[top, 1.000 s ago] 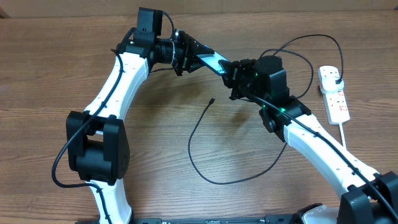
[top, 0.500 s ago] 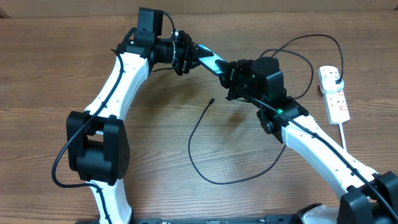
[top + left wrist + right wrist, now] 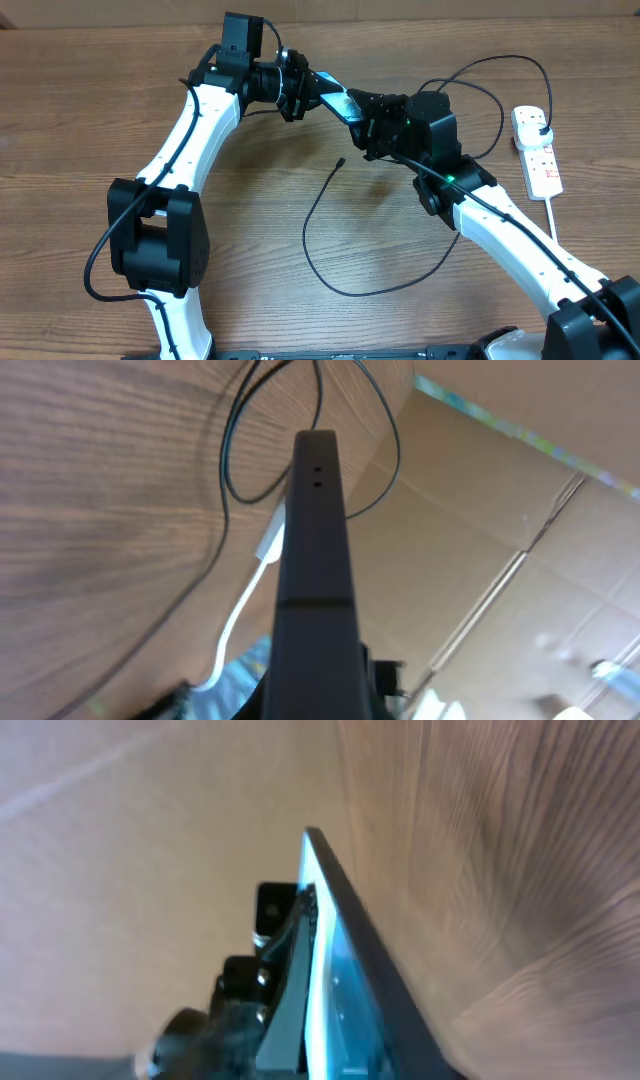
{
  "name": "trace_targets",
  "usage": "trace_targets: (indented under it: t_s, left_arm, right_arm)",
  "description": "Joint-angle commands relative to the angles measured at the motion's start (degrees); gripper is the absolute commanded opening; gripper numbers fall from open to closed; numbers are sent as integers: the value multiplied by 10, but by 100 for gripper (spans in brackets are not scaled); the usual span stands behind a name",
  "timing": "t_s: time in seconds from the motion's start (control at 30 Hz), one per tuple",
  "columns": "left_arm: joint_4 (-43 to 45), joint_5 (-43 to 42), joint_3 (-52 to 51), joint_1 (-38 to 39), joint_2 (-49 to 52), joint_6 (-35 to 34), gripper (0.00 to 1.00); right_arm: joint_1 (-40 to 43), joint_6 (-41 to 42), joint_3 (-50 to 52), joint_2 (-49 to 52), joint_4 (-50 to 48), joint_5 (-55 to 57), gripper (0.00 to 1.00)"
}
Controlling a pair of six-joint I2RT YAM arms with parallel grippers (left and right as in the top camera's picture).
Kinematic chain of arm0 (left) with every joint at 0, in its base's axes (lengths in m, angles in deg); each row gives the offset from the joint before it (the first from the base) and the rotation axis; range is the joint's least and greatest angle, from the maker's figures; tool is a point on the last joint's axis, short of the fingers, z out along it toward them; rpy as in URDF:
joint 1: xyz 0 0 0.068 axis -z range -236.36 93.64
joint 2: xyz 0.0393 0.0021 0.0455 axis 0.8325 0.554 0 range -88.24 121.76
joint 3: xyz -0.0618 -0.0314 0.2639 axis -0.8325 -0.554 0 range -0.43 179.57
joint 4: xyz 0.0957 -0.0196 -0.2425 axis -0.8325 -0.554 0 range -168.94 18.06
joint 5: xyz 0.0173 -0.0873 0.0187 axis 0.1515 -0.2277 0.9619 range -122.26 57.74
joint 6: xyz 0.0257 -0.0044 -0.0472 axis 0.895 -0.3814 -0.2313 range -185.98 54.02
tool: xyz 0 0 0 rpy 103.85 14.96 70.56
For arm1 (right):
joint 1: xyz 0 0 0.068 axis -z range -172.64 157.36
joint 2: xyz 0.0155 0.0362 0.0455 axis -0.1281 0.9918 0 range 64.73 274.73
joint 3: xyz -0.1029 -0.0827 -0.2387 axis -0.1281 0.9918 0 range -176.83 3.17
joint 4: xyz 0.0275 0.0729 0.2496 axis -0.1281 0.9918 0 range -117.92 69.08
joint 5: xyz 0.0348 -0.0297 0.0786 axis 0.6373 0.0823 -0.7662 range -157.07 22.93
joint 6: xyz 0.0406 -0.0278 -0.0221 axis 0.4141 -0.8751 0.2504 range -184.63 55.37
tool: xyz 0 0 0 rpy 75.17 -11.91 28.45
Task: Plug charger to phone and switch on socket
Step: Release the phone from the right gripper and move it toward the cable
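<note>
The phone (image 3: pixel 341 101), slim with a light blue screen and dark edge, hangs in the air above the table between my two grippers. My left gripper (image 3: pixel 305 93) is shut on its left end, and my right gripper (image 3: pixel 368 118) is opening around its right end. In the left wrist view the phone's dark edge (image 3: pixel 315 560) runs up from the jaws (image 3: pixel 315 705). In the right wrist view its blue screen (image 3: pixel 345 980) rises from the jaws (image 3: pixel 320 1060). The charger cable (image 3: pixel 330 285) lies looped on the table, its connector tip (image 3: pixel 342 161) free below the phone. Its plug (image 3: pixel 541 126) sits in the white socket (image 3: pixel 540 160).
The socket's thick white cord (image 3: pixel 552 215) runs toward the front right, beside my right arm. The black cable arcs over the table behind my right arm (image 3: pixel 490 75). A cardboard wall stands along the table's back edge (image 3: pixel 450 8).
My right gripper has slid a little left along the phone, covering more of its right end. The phone's tilt shifted slightly. The cable and socket have not moved.
</note>
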State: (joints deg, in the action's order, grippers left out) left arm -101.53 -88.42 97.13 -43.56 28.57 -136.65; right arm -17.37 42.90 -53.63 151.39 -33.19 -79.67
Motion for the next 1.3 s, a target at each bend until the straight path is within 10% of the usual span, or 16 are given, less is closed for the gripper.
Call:
trace_targets:
  t_s: [0.0,0.27,0.43,0.7,1.27]
  left_arm:
    - [0,-16,10,-2,-2,110,4]
    - [-41,-105,10,-56,-2,294,4]
    - [-102,-166,10,-106,-3,369,4]
    - [-137,-302,10,-162,-2,422,4]
    - [-139,-345,10,-195,-3,415,4]
  right_arm:
    - [4,-64,-15,-4,5,-5,50]
    - [61,-309,-15,-4,70,-112,86]
    - [118,-463,-15,-4,166,-180,89]
    - [146,-695,-15,-4,323,-215,68]
    - [64,-705,-121,2,457,-65,50]
